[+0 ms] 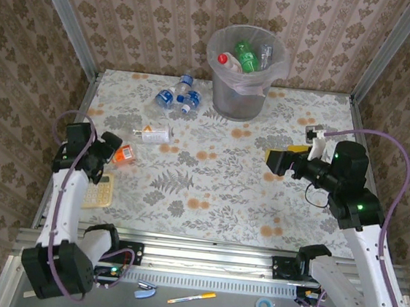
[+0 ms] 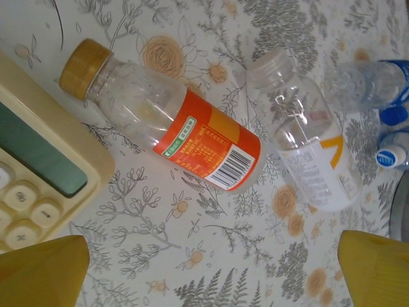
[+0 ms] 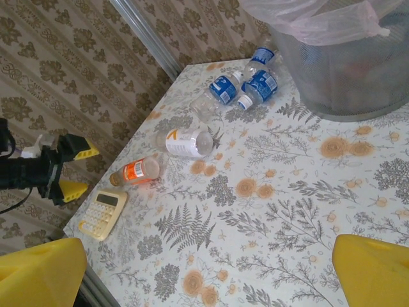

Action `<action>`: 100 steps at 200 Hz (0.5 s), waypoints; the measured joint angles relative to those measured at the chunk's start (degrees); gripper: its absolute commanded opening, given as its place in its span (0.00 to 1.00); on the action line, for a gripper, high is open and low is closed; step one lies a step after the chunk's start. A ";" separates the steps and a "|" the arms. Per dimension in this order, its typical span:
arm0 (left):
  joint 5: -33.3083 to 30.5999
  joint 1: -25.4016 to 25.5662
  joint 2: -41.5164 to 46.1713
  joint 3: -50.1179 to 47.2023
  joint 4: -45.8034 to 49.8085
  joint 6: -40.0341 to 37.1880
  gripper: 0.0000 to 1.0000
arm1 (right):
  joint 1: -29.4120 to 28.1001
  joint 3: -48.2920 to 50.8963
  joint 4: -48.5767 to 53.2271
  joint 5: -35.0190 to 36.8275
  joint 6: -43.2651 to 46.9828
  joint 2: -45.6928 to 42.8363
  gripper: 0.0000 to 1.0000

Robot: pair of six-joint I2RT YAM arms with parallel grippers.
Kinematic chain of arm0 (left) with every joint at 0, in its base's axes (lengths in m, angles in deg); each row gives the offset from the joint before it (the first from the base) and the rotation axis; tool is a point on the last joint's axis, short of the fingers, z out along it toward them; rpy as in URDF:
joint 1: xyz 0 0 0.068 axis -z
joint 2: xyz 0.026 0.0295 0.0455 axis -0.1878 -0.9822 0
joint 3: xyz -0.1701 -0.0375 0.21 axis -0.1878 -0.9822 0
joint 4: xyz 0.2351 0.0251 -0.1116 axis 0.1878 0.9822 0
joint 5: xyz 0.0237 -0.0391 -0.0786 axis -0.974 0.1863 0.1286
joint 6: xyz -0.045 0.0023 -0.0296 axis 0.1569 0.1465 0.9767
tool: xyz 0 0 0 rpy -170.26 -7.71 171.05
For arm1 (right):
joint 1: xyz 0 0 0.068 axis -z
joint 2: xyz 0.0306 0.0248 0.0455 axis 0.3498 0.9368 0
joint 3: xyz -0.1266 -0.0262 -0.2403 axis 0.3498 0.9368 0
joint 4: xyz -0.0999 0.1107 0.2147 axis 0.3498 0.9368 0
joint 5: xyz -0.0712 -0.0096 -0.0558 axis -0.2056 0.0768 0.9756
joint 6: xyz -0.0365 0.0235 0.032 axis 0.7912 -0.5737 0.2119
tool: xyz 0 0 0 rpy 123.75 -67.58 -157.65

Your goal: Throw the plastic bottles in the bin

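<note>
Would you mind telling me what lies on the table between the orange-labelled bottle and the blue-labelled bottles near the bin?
A clear white-labelled bottle lies on its side there, plain in the right wrist view and in the top view.

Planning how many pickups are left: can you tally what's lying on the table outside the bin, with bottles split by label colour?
Blue-label bottles: 3
Orange-label bottle: 1
White-label bottle: 1
Calculator: 1
Total: 6 things, 5 of them bottles.
</note>
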 measured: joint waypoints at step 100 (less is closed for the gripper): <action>5.25 -1.60 -14.03 0.66 -6.34 8.22 0.99 | -0.22 2.51 3.04 0.04 -0.61 -2.73 1.00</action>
